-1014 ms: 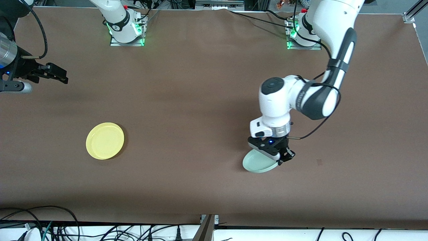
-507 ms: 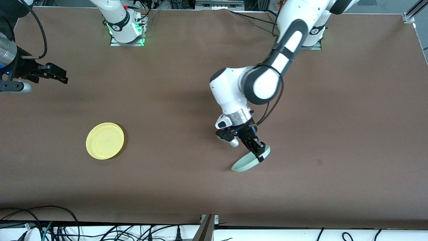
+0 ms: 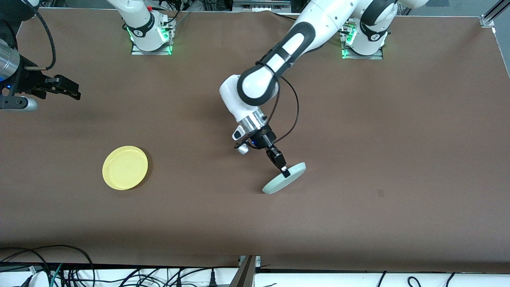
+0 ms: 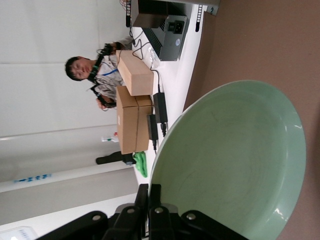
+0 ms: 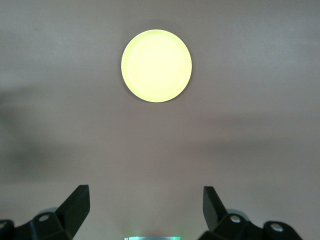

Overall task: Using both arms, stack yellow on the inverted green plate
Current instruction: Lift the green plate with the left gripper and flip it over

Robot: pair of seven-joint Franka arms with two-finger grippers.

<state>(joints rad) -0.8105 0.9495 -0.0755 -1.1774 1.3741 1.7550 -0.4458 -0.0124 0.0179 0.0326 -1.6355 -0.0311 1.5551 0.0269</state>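
The green plate (image 3: 283,178) is tilted on edge over the middle of the table, with my left gripper (image 3: 284,170) shut on its rim. In the left wrist view the plate (image 4: 235,160) fills the lower right of the frame and the gripper (image 4: 149,192) pinches its rim. The yellow plate (image 3: 125,167) lies flat, rim up, toward the right arm's end of the table. My right gripper (image 3: 73,91) is open and empty, waiting in the air at the right arm's end. The right wrist view shows the yellow plate (image 5: 156,65) below that open gripper (image 5: 145,205).
Brown table cover (image 3: 398,139) spans the table. Both arm bases (image 3: 149,36) stand along the edge farthest from the front camera. Cables (image 3: 59,267) hang off the edge nearest the camera.
My left arm has carried the green plate from the left arm's end toward the table's middle, tipping it from nearly flat to steeply on edge. The right arm has not moved.
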